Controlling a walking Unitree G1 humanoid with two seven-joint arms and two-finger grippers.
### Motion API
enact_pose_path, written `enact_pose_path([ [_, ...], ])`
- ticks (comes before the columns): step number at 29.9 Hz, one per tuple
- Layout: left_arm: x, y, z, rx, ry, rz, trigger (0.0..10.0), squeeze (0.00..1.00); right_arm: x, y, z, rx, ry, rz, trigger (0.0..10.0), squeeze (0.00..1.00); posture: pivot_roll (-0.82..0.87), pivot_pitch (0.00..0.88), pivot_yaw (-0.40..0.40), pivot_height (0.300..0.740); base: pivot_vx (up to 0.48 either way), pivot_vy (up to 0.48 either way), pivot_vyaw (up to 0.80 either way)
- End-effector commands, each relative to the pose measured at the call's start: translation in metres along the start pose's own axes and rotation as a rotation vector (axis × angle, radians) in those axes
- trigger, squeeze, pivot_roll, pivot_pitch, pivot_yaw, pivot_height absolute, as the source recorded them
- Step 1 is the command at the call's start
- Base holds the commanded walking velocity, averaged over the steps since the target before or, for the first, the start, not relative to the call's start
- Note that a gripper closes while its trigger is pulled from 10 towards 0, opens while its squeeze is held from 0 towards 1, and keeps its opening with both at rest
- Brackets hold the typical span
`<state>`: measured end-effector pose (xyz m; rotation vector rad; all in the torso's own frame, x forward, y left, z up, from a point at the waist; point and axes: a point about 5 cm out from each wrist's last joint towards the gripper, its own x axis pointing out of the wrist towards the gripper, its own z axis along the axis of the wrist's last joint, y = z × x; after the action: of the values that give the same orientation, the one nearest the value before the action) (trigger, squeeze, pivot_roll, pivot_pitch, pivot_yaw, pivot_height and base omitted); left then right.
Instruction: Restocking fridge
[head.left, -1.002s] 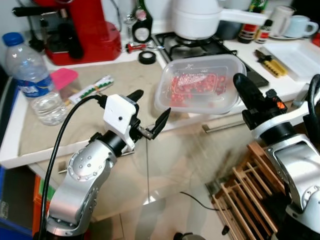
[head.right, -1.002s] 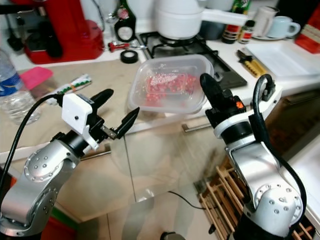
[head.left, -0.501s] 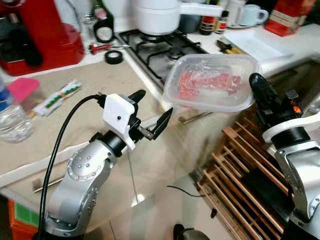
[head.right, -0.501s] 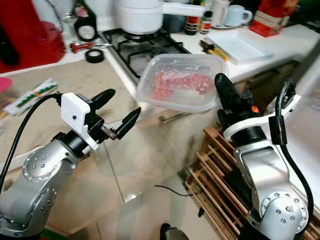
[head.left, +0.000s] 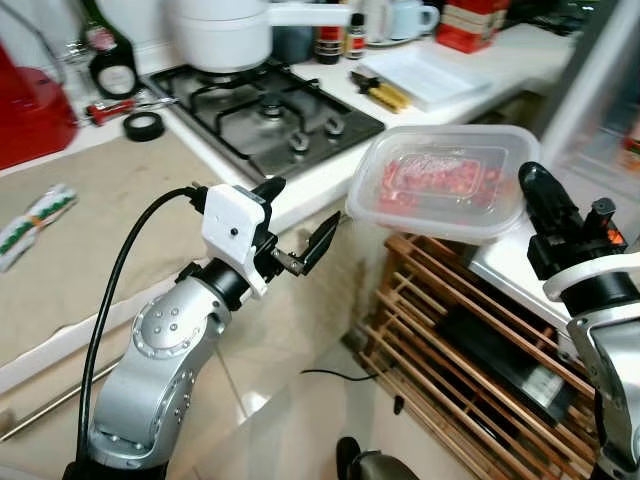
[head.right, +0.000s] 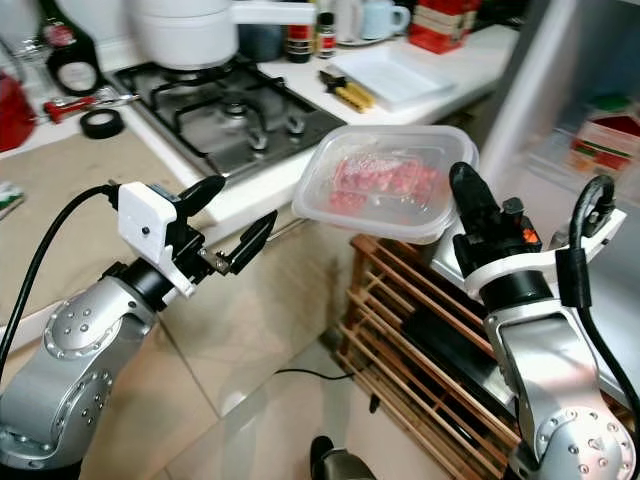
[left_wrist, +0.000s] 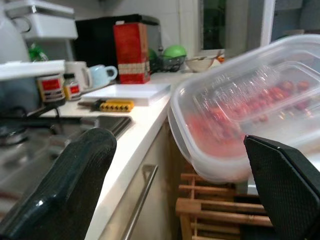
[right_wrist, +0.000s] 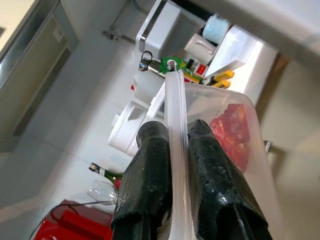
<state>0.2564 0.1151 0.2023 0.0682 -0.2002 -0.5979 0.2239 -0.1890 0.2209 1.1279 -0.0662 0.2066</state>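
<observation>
Since the frame one second ago, the clear plastic container (head.left: 440, 180) is carried off the surface (head.left: 90, 230); it is now held in the air past the surface's edge, above a wooden slatted rack (head.left: 450, 330) on the floor. The camera view is also swung to the robot's right, so the red machine is nearly out of frame and an open fridge (head.right: 590, 130) is brought in at the right edge.

Container: lidded, translucent, red pieces visible inside; kept roughly level, tilted slightly. The right gripper (right_wrist: 177, 150) is clenched on the container's rim, one black finger on each side of the edge, as seen clearly in the right wrist view. In the head views the gripper is placed at the container's near right corner.

The left gripper (head.left: 300, 225) is held out in front of the surface edge, fingers (left_wrist: 75, 185) spread apart and grasping nothing; the container is near them but apart.

On the surface behind: a gas hob (head.left: 270, 115) with a white pot (head.left: 220, 35) on it, a roll of black tape (head.left: 145, 125), a dark bottle (head.left: 100, 50), a white tray (head.left: 425, 75) with a yellow-handled tool (head.left: 380, 92) beside it, mugs and a red box (head.left: 475, 15) further back
</observation>
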Motion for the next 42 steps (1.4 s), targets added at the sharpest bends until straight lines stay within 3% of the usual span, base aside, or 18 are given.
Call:
enact_pose_path([
  [1,0.000,0.002,0.000,0.005,-0.003,0.019,10.0,0.00,0.001,0.009,0.000,-0.029,0.011,0.044,10.0,0.00,-0.02,0.000,0.011,0.740,0.000,0.000,-0.79],
  [19,0.001,0.007,-0.002,0.020,0.007,0.042,10.0,0.00,0.001,0.006,-0.006,-0.035,0.046,0.036,10.0,0.00,-0.02,0.000,0.001,0.740,0.000,0.408,-0.79],
  [23,0.002,0.009,-0.002,0.074,0.014,0.043,10.0,0.00,0.000,0.005,-0.006,-0.032,0.039,0.032,10.0,0.00,-0.02,0.000,0.002,0.740,0.000,-0.120,-0.79],
  [33,0.003,0.014,-0.005,0.013,0.042,0.095,10.0,0.00,0.002,0.002,-0.002,-0.045,0.015,0.005,10.0,0.00,-0.01,0.000,0.003,0.740,0.000,-0.144,-0.78],
  [42,0.003,0.018,-0.005,0.037,0.041,0.129,10.0,0.00,0.012,-0.003,0.000,-0.063,-0.005,-0.030,10.0,0.00,-0.01,0.000,-0.001,0.740,0.000,0.000,0.00],
])
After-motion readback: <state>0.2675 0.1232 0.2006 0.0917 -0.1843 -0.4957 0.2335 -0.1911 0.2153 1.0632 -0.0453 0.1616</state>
